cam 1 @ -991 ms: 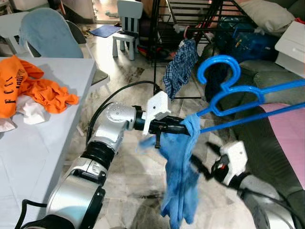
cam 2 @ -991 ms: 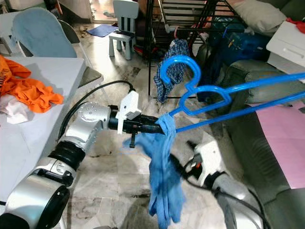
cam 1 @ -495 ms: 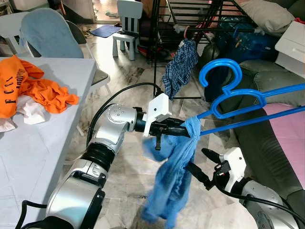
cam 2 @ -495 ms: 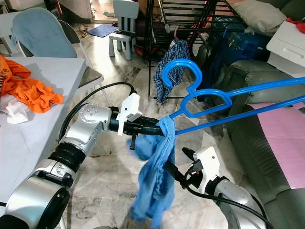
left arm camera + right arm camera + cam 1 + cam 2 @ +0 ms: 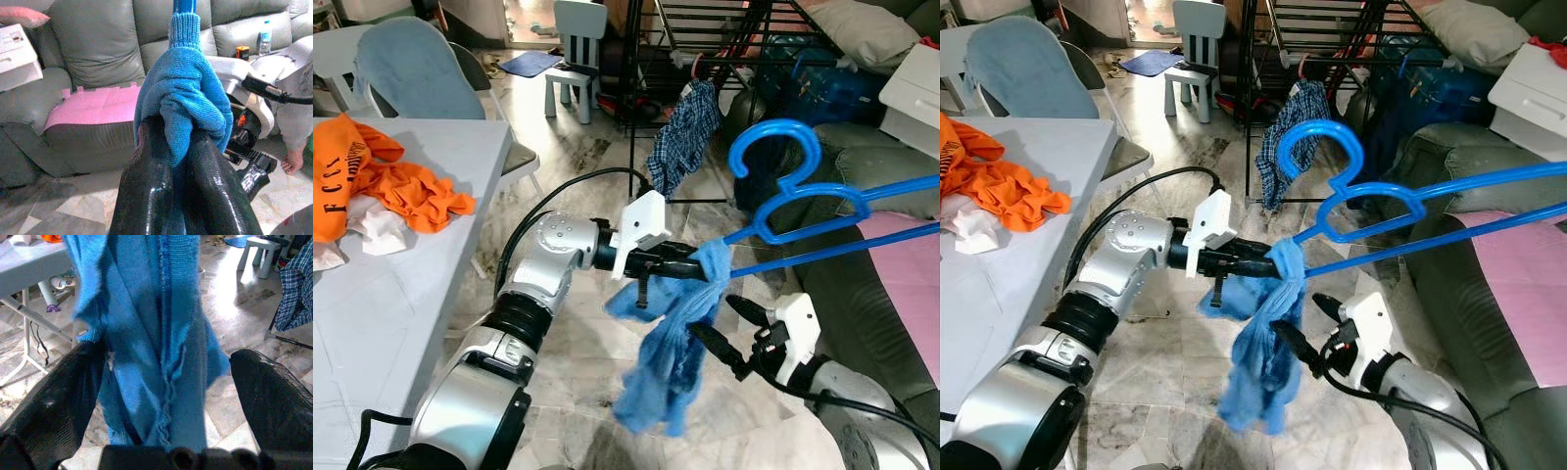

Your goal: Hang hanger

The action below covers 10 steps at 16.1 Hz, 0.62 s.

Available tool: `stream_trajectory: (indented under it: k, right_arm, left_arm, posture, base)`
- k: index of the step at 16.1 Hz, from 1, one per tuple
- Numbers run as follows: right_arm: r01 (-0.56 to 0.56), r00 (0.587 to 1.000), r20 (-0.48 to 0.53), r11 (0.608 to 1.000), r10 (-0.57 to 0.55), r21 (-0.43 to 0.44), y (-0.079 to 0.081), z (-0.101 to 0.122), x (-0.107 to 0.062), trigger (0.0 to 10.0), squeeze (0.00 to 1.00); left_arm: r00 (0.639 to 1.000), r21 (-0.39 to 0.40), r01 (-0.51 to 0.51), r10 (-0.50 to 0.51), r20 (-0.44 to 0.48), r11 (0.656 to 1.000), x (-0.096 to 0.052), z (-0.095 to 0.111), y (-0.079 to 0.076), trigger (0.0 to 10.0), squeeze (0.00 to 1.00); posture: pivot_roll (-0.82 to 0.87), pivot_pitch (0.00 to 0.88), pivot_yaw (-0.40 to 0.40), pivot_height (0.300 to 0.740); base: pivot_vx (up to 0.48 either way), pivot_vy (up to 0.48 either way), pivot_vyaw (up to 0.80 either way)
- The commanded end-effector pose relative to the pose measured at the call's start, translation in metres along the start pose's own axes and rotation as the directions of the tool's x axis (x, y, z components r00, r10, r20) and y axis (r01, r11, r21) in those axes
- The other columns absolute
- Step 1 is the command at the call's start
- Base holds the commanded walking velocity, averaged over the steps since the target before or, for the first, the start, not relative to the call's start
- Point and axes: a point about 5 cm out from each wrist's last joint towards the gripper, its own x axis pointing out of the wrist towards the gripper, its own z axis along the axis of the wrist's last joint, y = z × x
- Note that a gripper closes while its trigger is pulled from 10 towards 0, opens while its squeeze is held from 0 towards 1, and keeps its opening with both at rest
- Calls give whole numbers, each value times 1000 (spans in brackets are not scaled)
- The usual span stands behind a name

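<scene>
- The left end effector (image 5: pixel 703 266) is clamped shut on a bunched blue knit garment (image 5: pixel 671 343) and the end of the bright blue plastic hanger (image 5: pixel 803 201), held out over the marble floor (image 5: pixel 578 362).
- The right end effector (image 5: pixel 722 328) is spread wide, its fingers (image 5: pixel 58 401) either side of the hanging cloth, gripping nothing.
- Step in hand, as I judge it: steadying the load before carrying it to the black metal drying rack (image 5: pixel 705 39).
- Next, the hook should be lifted over a rail.
</scene>
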Motion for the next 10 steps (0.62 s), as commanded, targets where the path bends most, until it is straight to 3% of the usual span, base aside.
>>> stream_trajectory:
  k: [1, 3, 7, 10]
  right_arm:
    - [-9, 1000, 4, 1000, 9, 7, 0, 1, 1, 10000, 0]
    - [23, 1000, -2, 1000, -23, -1, -7, -1, 5, 10000, 0]
    - [240, 970, -36, 971, -241, -15, -32, -11, 10, 10000, 0]
    - [281, 959, -40, 959, -280, 36, -35, -19, 8, 10000, 0]
  left_arm:
    - [1000, 56, 0, -2, 27, 998, 2, 16, 5, 0, 0]
    - [999, 65, 2, -5, 42, 998, 3, 21, 7, 0, 0]
    - [995, 71, -9, 1, 103, 997, 3, 37, 10, 0, 0]
    - [991, 77, -44, 34, 126, 996, -5, 47, 17, 0, 0]
  posture:
    - [44, 0, -36, 740]
    - [38, 0, -34, 740]
    - [42, 0, -43, 740]
    - [43, 0, -46, 740]
  base:
    - [0, 0, 0]
    - [0, 0, 0]
    - [0, 0, 0]
    - [0, 0, 0]
